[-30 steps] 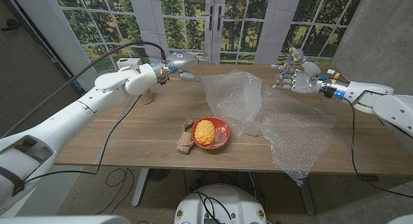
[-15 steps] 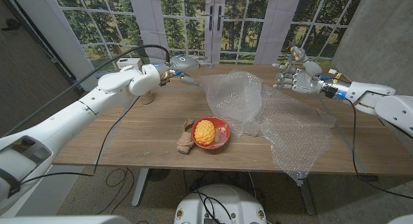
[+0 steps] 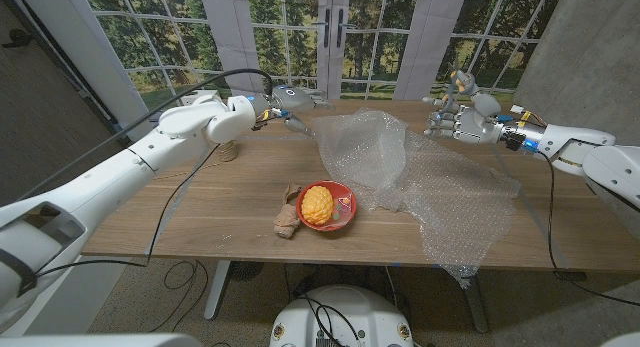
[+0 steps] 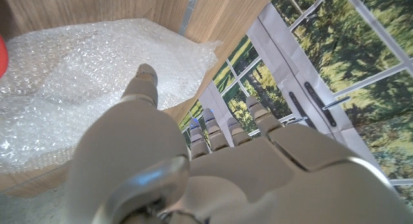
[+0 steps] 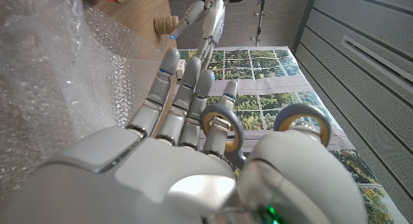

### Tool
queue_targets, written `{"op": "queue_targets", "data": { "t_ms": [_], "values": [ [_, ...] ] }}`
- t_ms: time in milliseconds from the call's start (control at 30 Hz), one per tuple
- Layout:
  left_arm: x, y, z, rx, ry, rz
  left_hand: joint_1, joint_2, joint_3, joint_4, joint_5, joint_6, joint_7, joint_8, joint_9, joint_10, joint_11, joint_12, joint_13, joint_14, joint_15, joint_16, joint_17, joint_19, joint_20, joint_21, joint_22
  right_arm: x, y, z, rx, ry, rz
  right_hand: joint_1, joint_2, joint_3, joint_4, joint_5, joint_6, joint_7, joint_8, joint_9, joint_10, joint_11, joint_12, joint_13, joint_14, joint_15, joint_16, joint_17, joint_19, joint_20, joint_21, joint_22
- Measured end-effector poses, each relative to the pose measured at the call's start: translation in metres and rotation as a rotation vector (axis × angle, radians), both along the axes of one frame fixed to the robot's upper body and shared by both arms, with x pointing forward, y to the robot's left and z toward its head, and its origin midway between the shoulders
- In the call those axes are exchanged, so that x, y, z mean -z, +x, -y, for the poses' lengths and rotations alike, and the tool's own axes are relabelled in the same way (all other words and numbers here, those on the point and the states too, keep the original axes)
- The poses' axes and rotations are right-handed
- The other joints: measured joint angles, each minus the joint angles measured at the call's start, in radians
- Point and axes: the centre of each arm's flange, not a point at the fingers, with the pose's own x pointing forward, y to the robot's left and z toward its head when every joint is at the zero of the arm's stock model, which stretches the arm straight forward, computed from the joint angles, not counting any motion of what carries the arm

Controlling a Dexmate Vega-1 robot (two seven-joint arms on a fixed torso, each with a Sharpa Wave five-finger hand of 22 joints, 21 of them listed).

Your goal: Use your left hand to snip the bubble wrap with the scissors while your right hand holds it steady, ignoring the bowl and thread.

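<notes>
A big sheet of clear bubble wrap [image 3: 440,177] lies crumpled over the right half of the wooden table [image 3: 200,217]. My left hand [image 3: 288,99] hovers at the wrap's far left corner with its fingers apart and nothing in them; the left wrist view shows the wrap [image 4: 77,75] just beyond that hand [image 4: 213,166]. My right hand [image 3: 462,117] is raised over the wrap's far right edge. Two grey loops, the scissors' handles [image 5: 221,124], are hooked around its thumb and a finger. The blades are hidden.
A red bowl [image 3: 343,196] with a yellow fruit sits at the table's middle front, touching the wrap's edge. A brown crumpled lump [image 3: 288,222] lies left of it. A spool of twine [image 3: 229,149] stands under my left forearm. Windows and a door stand behind the table.
My left hand has dipped a little, staying near the wrap's corner. The right hand has stayed almost still.
</notes>
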Motion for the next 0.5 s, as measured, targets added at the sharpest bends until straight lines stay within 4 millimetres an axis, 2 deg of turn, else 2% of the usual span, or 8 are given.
{"op": "queue_targets", "data": {
  "t_ms": [500],
  "values": [
    [0.015, -0.004, 0.009, 0.026, 0.117, -0.020, 0.005, 0.005, 0.000, 0.000, 0.000, 0.000, 0.000, 0.000, 0.000, -0.009, -0.009, 0.000, -0.004, -0.008, 0.000, 0.000, 0.003, -0.005, -0.005, 0.000, 0.000, 0.006, 0.001, 0.004, 0.007, 0.001, -0.011, -0.005, 0.005, 0.000, 0.000, 0.000, 0.000, 0.000, 0.000, -0.009, 0.000, 0.000, 0.000, 0.000, 0.000, 0.000, 0.000, 0.000, 0.000, 0.000, 0.009, 0.000]
  ]
}}
